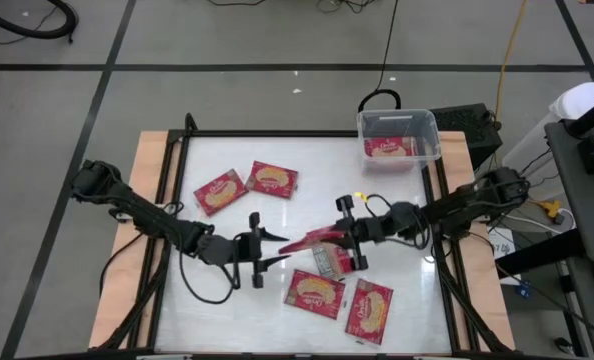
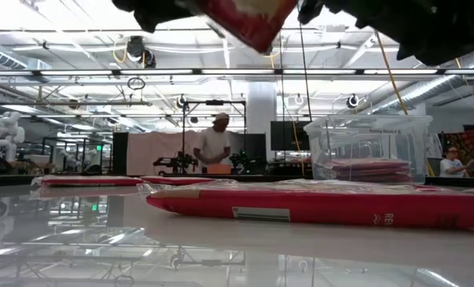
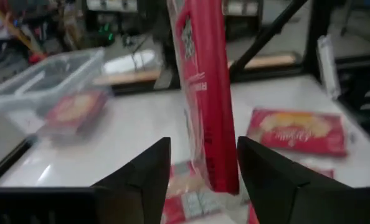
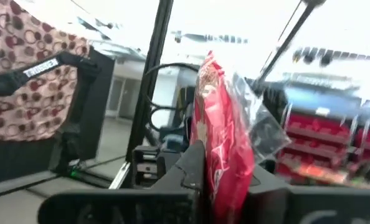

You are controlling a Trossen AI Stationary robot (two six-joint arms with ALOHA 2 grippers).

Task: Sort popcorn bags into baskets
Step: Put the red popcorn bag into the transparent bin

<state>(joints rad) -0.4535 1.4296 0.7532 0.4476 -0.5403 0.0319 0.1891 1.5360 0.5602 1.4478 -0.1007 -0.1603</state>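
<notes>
The white table [image 1: 227, 165] carries a clear bin [image 1: 398, 137] at its far right corner, two popcorn bags [image 1: 247, 186] left of it, three [image 1: 342, 296] nearer.

On the counter [image 1: 397, 240] lay five popcorn bags: two side by side toward the far left, at [image 1: 221, 191] and [image 1: 272, 180]; two near the front edge, at [image 1: 314, 292] and [image 1: 368, 310]; one showing its greyish back at [image 1: 334, 262]; a sixth bag [image 1: 312, 239] was up in the air between two grippers, the left gripper [image 1: 267, 249] and the right gripper [image 1: 349, 238]; a seventh bag [image 1: 389, 148] lay inside the one clear basket [image 1: 398, 120]; so seven bags were visible in all; two people showed in the room beyond.
</notes>
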